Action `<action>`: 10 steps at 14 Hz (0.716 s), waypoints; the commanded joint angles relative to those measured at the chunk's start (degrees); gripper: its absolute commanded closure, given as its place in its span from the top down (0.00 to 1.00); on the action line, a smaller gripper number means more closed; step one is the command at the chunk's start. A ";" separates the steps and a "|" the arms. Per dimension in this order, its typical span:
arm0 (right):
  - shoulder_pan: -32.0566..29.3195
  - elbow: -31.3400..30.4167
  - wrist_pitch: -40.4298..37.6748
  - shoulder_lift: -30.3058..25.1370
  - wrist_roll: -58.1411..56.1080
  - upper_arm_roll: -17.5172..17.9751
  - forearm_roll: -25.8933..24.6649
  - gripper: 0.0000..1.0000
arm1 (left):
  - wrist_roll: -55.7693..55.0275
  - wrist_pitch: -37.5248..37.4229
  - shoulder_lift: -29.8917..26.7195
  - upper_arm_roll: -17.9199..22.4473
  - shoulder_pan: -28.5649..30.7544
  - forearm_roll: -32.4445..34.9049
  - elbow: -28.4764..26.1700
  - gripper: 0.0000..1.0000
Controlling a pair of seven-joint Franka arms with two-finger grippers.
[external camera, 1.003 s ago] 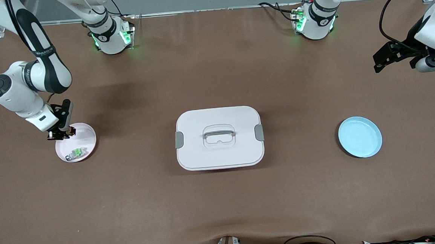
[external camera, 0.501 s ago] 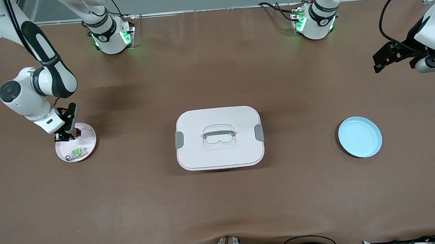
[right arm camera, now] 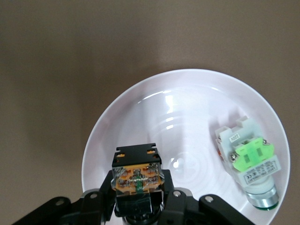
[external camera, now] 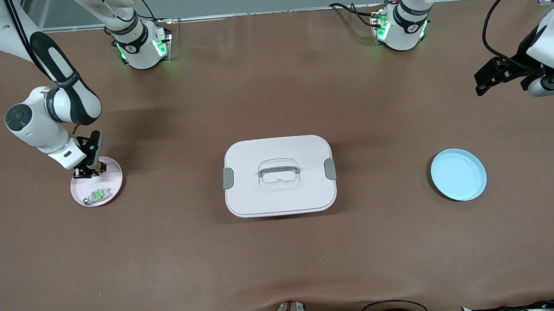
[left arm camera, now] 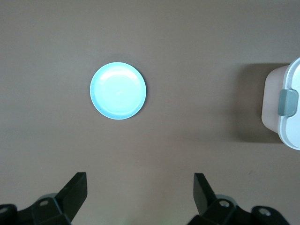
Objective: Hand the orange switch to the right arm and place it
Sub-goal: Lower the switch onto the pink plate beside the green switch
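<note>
1 orange switch [right arm camera: 137, 174] in right end effector [right arm camera: 138, 199]

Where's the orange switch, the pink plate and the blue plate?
orange switch [right arm camera: 137, 174]: right wrist view, its orange face.
pink plate [right arm camera: 187, 117]: right wrist view, bare middle.
blue plate [external camera: 458, 174]: front view, its middle.

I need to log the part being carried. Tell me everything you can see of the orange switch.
The orange switch is a tiny blocky part: black body, orange face under a clear cover, with small metal contacts and a green strip across the middle. The right gripper is shut on it, a finger at each side, over the pink plate, at its rim. Whether it touches the plate cannot be told.
</note>
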 commanded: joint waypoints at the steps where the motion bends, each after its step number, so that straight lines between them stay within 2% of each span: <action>1: -1.39 -1.34 2.21 0.21 0.16 0.84 -1.03 0.09 | 0.72 0.79 -0.54 0.28 0.06 -0.94 -0.15 1.00; 5: -2.36 -1.34 2.30 0.39 0.16 0.84 -1.03 0.12 | 0.81 0.79 -0.63 0.28 -0.03 -1.03 -0.14 1.00; 7: -2.45 -1.34 2.22 0.39 0.25 0.84 -1.03 0.21 | 0.81 0.79 -0.45 0.28 0.06 -1.03 -0.23 1.00; 9: -2.45 -1.25 2.21 0.21 1.03 0.84 -0.95 0.44 | 0.81 0.79 -0.54 0.36 0.06 -0.85 -0.15 1.00; 10: -2.36 -1.25 2.21 0.21 2.17 0.92 -0.95 0.61 | 0.81 0.79 -0.54 0.36 0.06 -0.94 -0.14 1.00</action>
